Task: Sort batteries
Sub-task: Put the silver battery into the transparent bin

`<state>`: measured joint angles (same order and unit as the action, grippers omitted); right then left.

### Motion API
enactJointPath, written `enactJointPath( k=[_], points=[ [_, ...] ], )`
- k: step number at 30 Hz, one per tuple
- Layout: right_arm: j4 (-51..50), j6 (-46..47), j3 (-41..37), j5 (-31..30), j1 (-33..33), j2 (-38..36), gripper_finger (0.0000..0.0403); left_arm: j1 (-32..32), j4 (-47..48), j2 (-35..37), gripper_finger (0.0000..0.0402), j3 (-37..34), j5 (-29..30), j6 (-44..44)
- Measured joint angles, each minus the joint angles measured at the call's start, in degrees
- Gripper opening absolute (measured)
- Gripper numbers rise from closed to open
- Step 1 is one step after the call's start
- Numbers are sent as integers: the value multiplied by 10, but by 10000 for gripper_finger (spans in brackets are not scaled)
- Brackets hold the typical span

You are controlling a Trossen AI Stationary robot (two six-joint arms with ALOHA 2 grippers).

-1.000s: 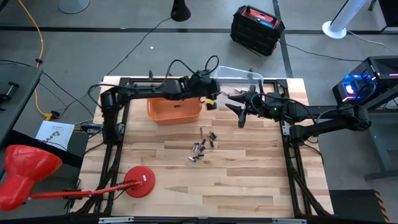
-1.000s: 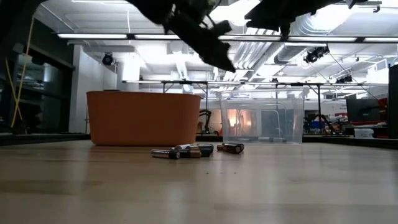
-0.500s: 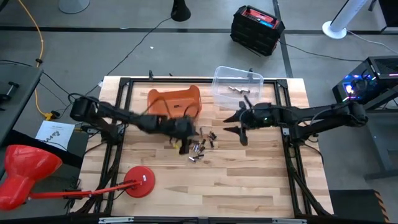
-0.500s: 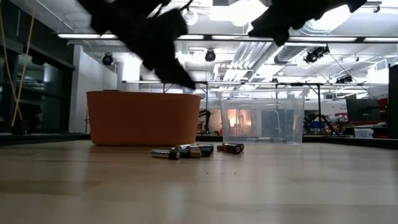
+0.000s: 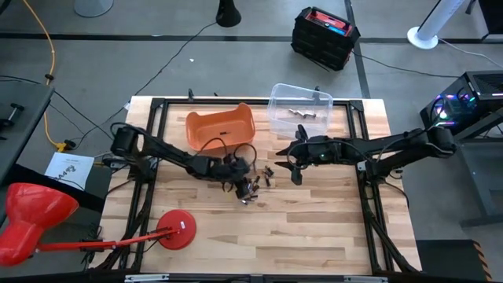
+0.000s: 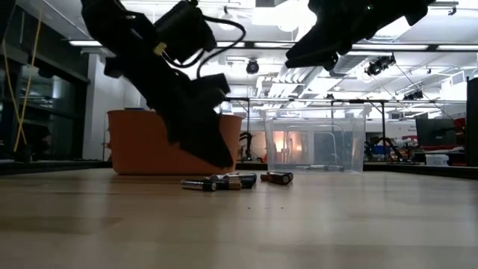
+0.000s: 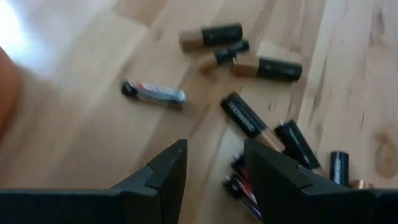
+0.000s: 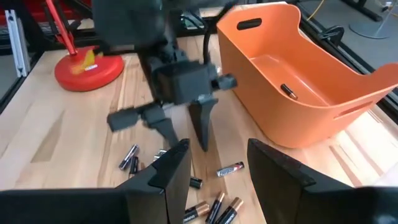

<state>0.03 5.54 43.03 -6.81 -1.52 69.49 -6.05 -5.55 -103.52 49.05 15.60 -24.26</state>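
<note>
Several small batteries lie loose on the wooden table near its middle; in the left wrist view these batteries are dark and copper-ended cells plus one silvery one. My left gripper hangs open just above them, slanting down, with nothing held between its fingers. My right gripper hovers open and higher, to the right of the pile, with nothing between its fingers. An orange bin and a clear bin stand at the far side.
The orange bin holds one battery; the clear bin holds a few cells. A red round-footed object sits near the front left. Bare wood stretches in front of the pile.
My left gripper has swung from the clear bin's left edge toward the table's near edge and down to the battery pile, rolling its wrist as it came. My right gripper has sunk a little and drifted toward the pile. The batteries have stayed put.
</note>
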Motion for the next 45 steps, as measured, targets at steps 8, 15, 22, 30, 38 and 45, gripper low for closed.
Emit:
enactJointPath(
  k=[8, 15, 22, 30, 38, 45],
  points=[
    [-2, 6, 0, 0, 0, -2, 154, -18, 1, -39, 154, 14, -5, -84],
    [-2, 6, 0, 0, 0, -2, 154, -29, 41, -38, 154, 16, 9, -88],
    [-2, 6, 0, 0, 0, -2, 154, -40, 111, 22, 154, 11, -1, 33],
    [-2, 6, 0, -1, 0, -2, 154, -78, 313, 133, 154, 12, -25, 83],
    [-1, 6, 0, -2, 0, -2, 154, -169, 478, 95, 154, 12, -90, 80],
    [-2, 5, 0, -6, 0, -2, 154, -237, 505, 71, 154, 15, -89, 59]
  ],
)
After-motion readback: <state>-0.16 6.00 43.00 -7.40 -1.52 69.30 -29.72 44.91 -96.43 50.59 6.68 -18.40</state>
